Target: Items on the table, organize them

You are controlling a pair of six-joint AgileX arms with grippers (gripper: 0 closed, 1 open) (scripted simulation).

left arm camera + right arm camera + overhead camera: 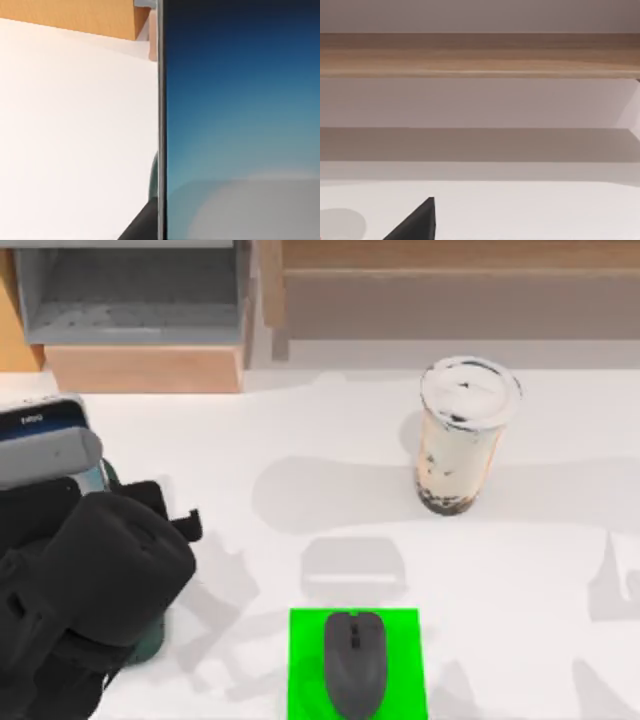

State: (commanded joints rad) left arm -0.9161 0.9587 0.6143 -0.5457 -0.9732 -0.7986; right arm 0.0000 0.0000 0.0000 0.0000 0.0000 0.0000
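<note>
Item 1: slim smartphone with a dark frame and glowing blue-white screen, at the counter's far left edge in the top view. It stands raised and tilted, its upper end showing above the bulk of the black left arm. In the left wrist view the screen sits right up against the camera, its long edge running along the camera's line of sight, so the phone lies directly ahead of the left claw; whether the claw is closed on it, I cannot tell.

Item 2: dark grey computer mouse, lying on a small bright green rectangular pad at the near middle, long axis pointing away from the near edge.

Item 3: clear lidded milk-tea cup with dark pearls, upright, right of centre toward the back, well apart from the mouse.

Support: broad plain white counter.

Judgement: the left arm is nearer the phone; the cup lies toward the right arm's side.
</note>
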